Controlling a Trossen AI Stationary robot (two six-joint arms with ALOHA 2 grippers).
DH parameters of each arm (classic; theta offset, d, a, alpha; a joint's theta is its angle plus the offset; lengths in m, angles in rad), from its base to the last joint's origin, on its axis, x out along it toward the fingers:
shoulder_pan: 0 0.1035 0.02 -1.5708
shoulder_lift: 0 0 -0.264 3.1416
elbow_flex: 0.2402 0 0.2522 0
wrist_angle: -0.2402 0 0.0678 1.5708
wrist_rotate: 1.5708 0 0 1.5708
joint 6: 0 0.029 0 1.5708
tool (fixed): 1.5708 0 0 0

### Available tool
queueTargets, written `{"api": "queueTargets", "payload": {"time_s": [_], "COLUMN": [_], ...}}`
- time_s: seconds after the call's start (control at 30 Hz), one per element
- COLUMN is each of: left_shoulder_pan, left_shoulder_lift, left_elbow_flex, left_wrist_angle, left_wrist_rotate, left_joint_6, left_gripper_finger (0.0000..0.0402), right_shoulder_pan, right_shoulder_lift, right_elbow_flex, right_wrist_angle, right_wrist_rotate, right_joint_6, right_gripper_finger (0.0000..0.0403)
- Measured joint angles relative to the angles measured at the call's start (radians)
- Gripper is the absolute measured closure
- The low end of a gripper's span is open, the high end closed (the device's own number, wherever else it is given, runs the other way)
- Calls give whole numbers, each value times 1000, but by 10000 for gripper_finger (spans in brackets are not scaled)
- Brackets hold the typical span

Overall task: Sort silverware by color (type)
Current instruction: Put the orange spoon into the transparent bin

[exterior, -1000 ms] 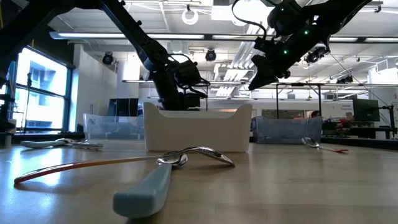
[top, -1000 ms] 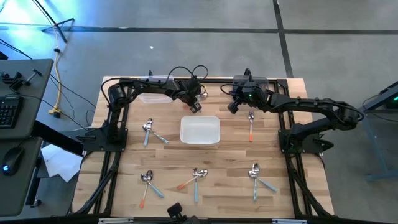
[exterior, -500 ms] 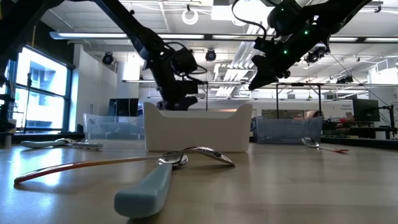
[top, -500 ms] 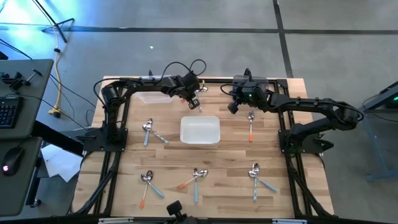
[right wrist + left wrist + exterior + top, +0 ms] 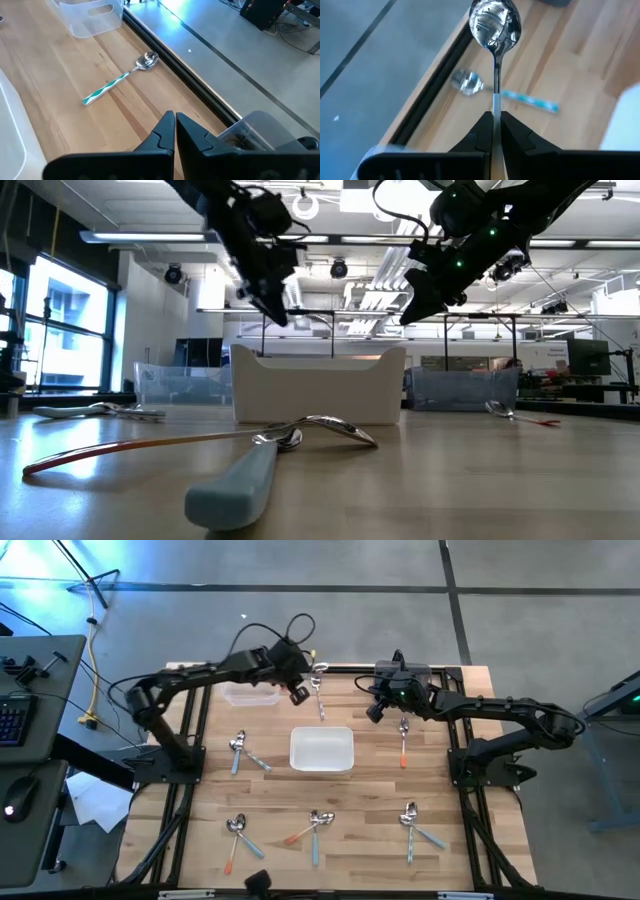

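Note:
My left gripper (image 5: pixel 298 693) hangs high over the table's far side, between the clear bin (image 5: pixel 250 696) and the white bin (image 5: pixel 321 750), shut on a plain silver spoon (image 5: pixel 495 22). Below it a spoon with a teal striped handle (image 5: pixel 527 100) lies flat by the far edge, also seen as the striped spoon (image 5: pixel 112 85) in the right wrist view. My right gripper (image 5: pixel 372 712) hovers shut and empty above the table, next to an orange-handled spoon (image 5: pixel 403 738). More spoons lie in small groups: (image 5: pixel 238 750), (image 5: pixel 237 833), (image 5: pixel 315 825), (image 5: pixel 412 825). My left gripper pinches the silver spoon's handle (image 5: pixel 495 102) between its two fingers. The spoon runs along the fingers and sticks out past their tips, bowl (image 5: pixel 495 22) foremost. It is lifted clear of the table.
A white bin (image 5: pixel 318 385) stands mid-table. One clear bin (image 5: pixel 180 385) sits at the far left, another clear bin (image 5: pixel 462 388) at the far right under my right arm. Black frame rails border the table's edges (image 5: pixel 200 90). Bare wood lies between the spoon groups.
My left gripper has risen from just behind the white bin and swung toward the table's far left, toward the clear bin. The right arm has kept still.

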Motion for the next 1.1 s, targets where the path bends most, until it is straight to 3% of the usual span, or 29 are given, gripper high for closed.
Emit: {"api": "queueTargets", "payload": {"time_s": [0.13, 0.53, 0.77, 1.1], "left_shoulder_pan": [28, 217, 319, 424], "left_shoulder_lift": [-94, -361, -374, -306], "left_elbow_flex": [-31, -359, -486, -505], "left_wrist_angle": [-69, 3, 112, 148], "left_wrist_rotate": [-10, -13, 43, 115], "left_joint_6": [-1, 98, 156, 264], "left_gripper_finger": [393, 394, 394, 394], "right_shoulder_pan": [0, 0, 0, 2], "right_shoulder_lift": [0, 0, 0, 0], "right_elbow_flex": [0, 0, 0, 0], "right_wrist_angle": [-11, -20, -20, -21], "right_wrist_rotate": [0, 0, 0, 0], "right_joint_6": [0, 1, 9, 5], "right_gripper_finger": [402, 402, 402, 402]}}
